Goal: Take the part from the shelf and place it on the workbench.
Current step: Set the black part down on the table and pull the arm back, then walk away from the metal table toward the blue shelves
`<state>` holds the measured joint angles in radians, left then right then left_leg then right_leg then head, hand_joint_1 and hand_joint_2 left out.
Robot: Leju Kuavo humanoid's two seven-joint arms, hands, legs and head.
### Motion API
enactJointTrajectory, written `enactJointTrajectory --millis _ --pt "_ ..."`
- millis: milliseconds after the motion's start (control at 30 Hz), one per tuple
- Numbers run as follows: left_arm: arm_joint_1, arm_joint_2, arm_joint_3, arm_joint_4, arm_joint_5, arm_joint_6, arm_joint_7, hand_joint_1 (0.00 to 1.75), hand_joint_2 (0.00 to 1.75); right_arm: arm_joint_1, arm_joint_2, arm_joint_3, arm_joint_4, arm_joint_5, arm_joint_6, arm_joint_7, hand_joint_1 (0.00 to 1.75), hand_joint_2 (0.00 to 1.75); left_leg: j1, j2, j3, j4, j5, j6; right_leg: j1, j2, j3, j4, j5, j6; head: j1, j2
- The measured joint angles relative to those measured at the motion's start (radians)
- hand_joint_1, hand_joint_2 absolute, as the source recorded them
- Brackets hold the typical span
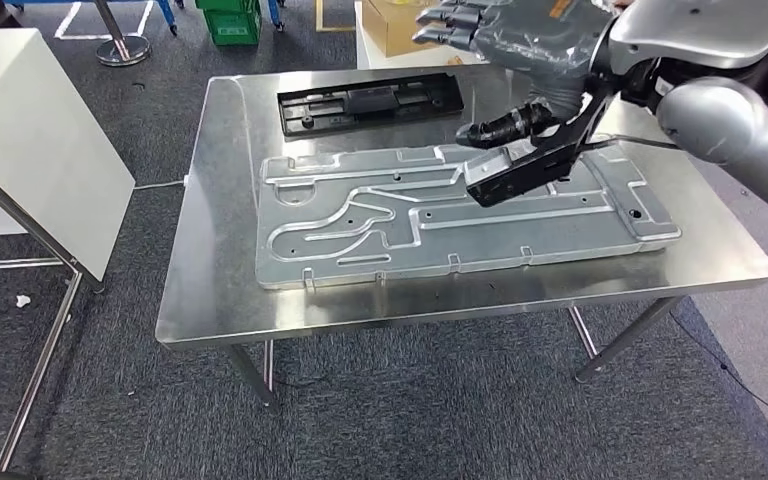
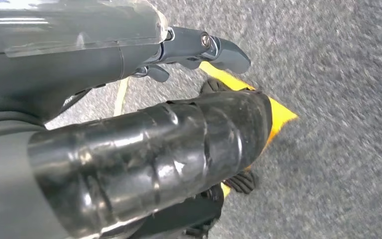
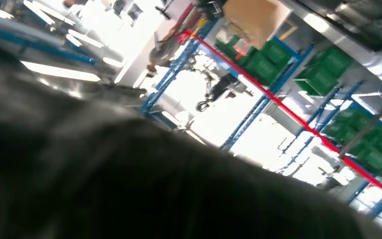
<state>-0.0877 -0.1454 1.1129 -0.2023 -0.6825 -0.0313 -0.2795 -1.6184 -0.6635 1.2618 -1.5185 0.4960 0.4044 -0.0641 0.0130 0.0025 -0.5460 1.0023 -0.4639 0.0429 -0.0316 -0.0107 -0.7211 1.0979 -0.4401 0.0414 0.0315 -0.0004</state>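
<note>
1. Head view: the right hand (image 1: 505, 45) is hovering over the workbench (image 1: 220, 290), its upper fingers (image 1: 445, 25) spread, holding nothing, above a large metal plate (image 1: 360, 235). A black part (image 1: 370, 100) is lying beyond the plate. The right hand has nothing to lower or let go.
2. Left wrist view: the left hand (image 2: 144, 124) is hanging over carpet, fingers loosely curled, holding nothing.
3. Right wrist view: dark blur is blocking the fingers; shelving (image 3: 298, 84) is showing behind.
</note>
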Motion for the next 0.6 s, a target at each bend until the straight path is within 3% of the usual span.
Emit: enactJointTrajectory --millis 67,100,167,200,233,300,333,400,433,467,567,600 --pt "-0.001 0.0 0.0 0.0 0.0 0.0 0.002 0.0 0.0 0.0 -0.004 0.001 0.0 -0.001 0.0 0.0 0.0 0.0 -0.005 0.002 -0.031 0.002 0.025 0.008 0.001 0.002 -0.031 0.128 -0.095 0.002 0.0 0.0" --pt "0.0 0.0 0.001 0.0 0.0 0.0 0.003 0.0 0.0 0.001 -0.006 0.002 0.0 -0.001 0.0 0.0 0.0 0.0 -0.008 0.002 -0.047 0.004 0.036 0.009 0.002 0.003 -0.037 0.183 -0.113 0.003 0.0 0.0" --pt "0.0 0.0 0.001 0.0 0.0 0.0 0.004 0.0 0.0 0.003 -0.009 0.003 0.0 -0.003 -0.001 0.0 0.0 0.0 -0.013 0.002 -0.083 0.01 0.058 0.009 0.005 0.004 -0.004 0.206 -0.082 -0.002 0.0 0.0" --pt "0.0 0.0 0.001 0.0 0.0 0.0 0.004 0.0 0.0 0.004 -0.01 0.003 0.0 -0.003 -0.002 0.0 0.0 0.0 -0.016 0.002 -0.099 0.015 0.068 0.008 0.008 0.005 0.038 0.167 -0.056 -0.008 0.0 0.0" --pt "0.0 -0.001 0.001 0.0 0.0 -0.001 0.004 0.0 0.0 0.004 -0.011 0.003 0.0 -0.003 -0.002 0.0 0.0 0.0 -0.017 0.001 -0.112 0.019 0.076 0.006 0.012 0.007 0.09 0.102 -0.049 -0.016 0.0 0.0" --pt "0.0 -0.003 0.002 0.0 0.0 -0.002 0.004 0.0 0.0 0.004 -0.011 0.003 -0.001 -0.004 -0.005 0.0 0.0 0.0 -0.019 0.0 -0.126 0.021 0.093 -0.001 0.022 0.008 0.178 -0.026 -0.065 -0.03 0.0 0.0" --pt "0.0 -0.004 0.002 0.0 0.0 -0.002 0.004 0.0 0.0 0.003 -0.012 0.002 -0.002 -0.004 -0.006 0.0 0.0 0.0 -0.019 0.0 -0.128 0.018 0.103 -0.006 0.026 0.007 0.198 -0.063 -0.076 -0.035 0.0 0.0" --pt "0.001 -0.004 0.003 0.0 0.0 -0.002 0.004 0.0 0.0 0.001 -0.012 0.003 -0.003 -0.004 -0.008 0.0 0.0 0.0 -0.018 -0.002 -0.131 0.009 0.12 -0.018 0.026 0.004 0.196 -0.083 -0.061 -0.043 0.002 0.0" --pt "0.002 -0.004 0.003 0.0 0.0 -0.002 0.004 0.0 0.0 0.0 -0.013 0.003 -0.003 -0.005 -0.008 0.0 0.0 0.0 -0.018 -0.003 -0.137 0.012 0.113 -0.023 0.023 0.002 0.191 -0.09 -0.05 -0.05 0.001 0.0" --pt "0.002 -0.004 0.004 0.0 0.0 -0.001 0.004 0.0 0.0 0.0 -0.012 0.003 -0.003 -0.005 -0.008 0.0 0.0 0.0 -0.018 -0.004 -0.147 0.029 0.086 -0.028 0.02 -0.001 0.181 -0.095 -0.036 -0.058 0.001 0.0" --pt "0.003 -0.005 0.004 0.0 0.0 -0.001 0.005 0.0 0.0 0.0 -0.011 0.004 -0.004 -0.005 -0.008 0.0 0.0 0.0 -0.008 -0.004 -0.189 0.189 -0.06 -0.044 0.017 -0.005 0.141 -0.098 0.002 -0.07 0.001 0.0" --pt "0.003 -0.005 0.004 0.0 0.0 -0.001 0.006 0.0 0.0 0.001 -0.011 0.005 -0.004 -0.005 -0.008 0.0 0.0 0.0 -0.005 -0.004 -0.197 0.248 -0.085 -0.048 0.017 -0.005 0.126 -0.097 0.013 -0.069 0.001 0.0"
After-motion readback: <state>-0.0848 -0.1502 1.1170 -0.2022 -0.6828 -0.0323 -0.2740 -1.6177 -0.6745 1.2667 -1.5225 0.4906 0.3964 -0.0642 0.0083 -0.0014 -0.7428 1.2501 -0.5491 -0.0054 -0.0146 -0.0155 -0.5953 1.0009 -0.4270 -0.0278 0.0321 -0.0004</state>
